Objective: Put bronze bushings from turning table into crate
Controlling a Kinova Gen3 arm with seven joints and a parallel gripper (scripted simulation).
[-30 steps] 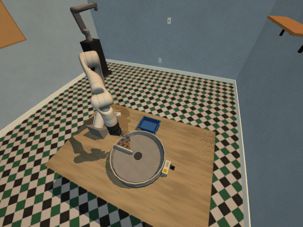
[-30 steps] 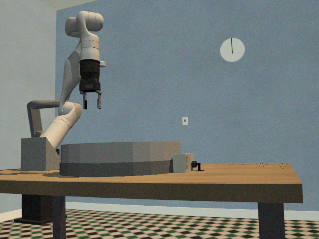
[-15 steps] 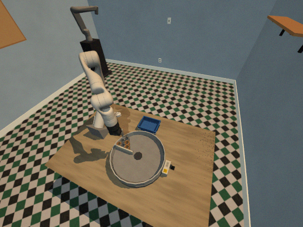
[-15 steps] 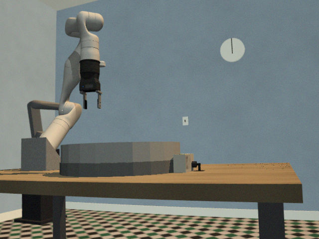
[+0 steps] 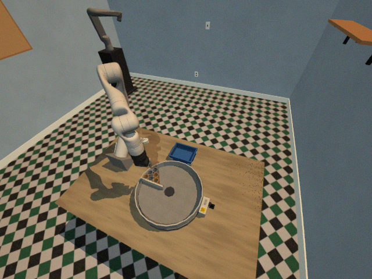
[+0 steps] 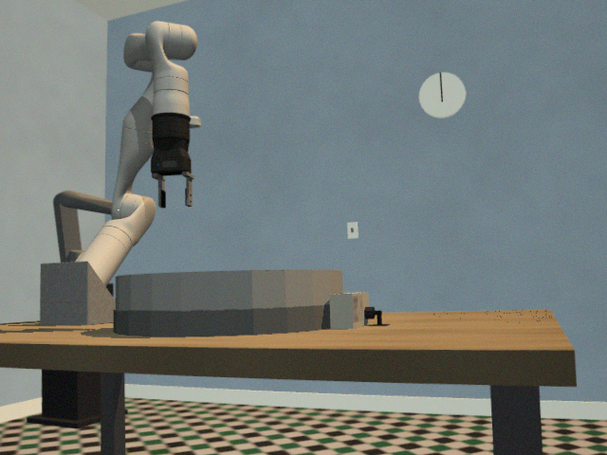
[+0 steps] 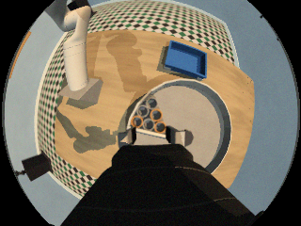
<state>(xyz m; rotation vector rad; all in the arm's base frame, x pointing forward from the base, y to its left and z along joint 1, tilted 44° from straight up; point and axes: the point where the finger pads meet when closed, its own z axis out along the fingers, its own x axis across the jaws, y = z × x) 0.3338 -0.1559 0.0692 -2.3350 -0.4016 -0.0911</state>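
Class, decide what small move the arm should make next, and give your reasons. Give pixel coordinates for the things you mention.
Probably lower the open two-finger gripper (image 6: pixel 175 206) (image 7: pixel 150 132) toward an orange-brown bronze ring bushing (image 7: pixel 160 127): its fingers hang empty above the round grey turning table (image 5: pixel 180 210) (image 6: pixel 220 294) (image 7: pixel 188 99), and the blue rectangular crate (image 5: pixel 182 153) (image 7: pixel 185 62) holds no bushings.

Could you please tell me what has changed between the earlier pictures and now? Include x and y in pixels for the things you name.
Only the arm in the background has visibly moved. The open hand (image 5: pixel 150 164) (image 6: pixel 175 205) (image 7: pixel 150 132) is still raised, and the bushings (image 5: pixel 155 181) (image 7: pixel 151 115) and the crate (image 5: pixel 182 152) (image 7: pixel 185 62) look the same as before.
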